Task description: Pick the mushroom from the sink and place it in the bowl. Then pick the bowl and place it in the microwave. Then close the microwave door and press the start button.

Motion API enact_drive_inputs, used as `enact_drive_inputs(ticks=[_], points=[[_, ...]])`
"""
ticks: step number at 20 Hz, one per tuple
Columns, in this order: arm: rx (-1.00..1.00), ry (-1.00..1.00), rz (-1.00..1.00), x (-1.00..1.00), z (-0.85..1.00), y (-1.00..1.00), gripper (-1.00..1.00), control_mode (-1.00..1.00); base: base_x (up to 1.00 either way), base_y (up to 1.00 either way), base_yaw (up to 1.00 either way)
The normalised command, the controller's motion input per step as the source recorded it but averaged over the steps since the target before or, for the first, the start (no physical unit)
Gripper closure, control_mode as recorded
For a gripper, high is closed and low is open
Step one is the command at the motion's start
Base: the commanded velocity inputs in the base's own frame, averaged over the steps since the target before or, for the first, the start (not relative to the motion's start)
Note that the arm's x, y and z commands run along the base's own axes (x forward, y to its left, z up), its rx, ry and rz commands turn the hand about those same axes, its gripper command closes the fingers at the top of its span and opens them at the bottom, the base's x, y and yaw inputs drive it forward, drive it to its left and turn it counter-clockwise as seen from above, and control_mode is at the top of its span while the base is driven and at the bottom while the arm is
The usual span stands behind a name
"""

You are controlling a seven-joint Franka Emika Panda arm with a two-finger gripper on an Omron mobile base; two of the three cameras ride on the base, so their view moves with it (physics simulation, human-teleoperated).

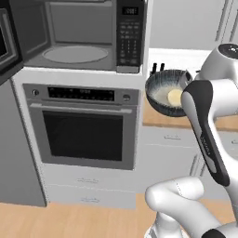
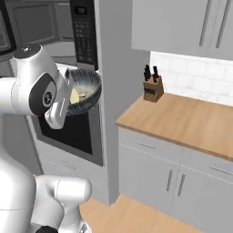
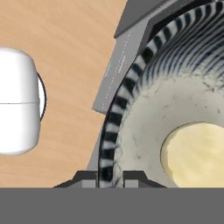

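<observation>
Hand view: fingers (image 3: 111,178) are pinching the bowl (image 3: 144,74) rim.
One finger is sitting inside, one outside; the mushroom (image 3: 197,153) is lying just past them.

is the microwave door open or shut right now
Open. The microwave door is swung out to the left, leaving the microwave cavity and its turntable exposed.

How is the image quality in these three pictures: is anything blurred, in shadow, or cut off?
Left base view: evenly lit, soft, the bowl slightly blurred. Right base view: the microwave is in dim shade, the counter bright. Hand view: sharp; the mushroom and bowl are cropped, with the gripper astride the rim.
</observation>
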Motion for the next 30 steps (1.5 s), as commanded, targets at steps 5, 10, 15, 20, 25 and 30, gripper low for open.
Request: enact_drive_inputs(ticks=[5, 10, 15, 20, 25, 30], points=[[0.00, 0.00, 0.00, 0.00, 0.00, 0.00, 1.00, 1.00, 0.05, 1.00, -0.47], [0.00, 0.00, 0.00, 0.00, 0.00, 0.00, 1.00, 1.00, 0.13, 1.00, -0.47], [0.00, 0.00, 0.00, 0.00, 0.00, 0.00, 1.00, 1.00, 0.11, 0.85, -0.43], [0.00, 0.00, 0.00, 0.00, 0.00, 0.00, 1.00, 1.00, 0.30, 0.29, -0.18], [0.00, 0.00, 0.00, 0.00, 0.00, 0.00, 1.00, 1.00, 0.24, 0.18, 0.02], [0.00, 0.00, 0.00, 0.00, 0.00, 0.00, 1.00, 1.00, 0.11, 0.00, 0.18]])
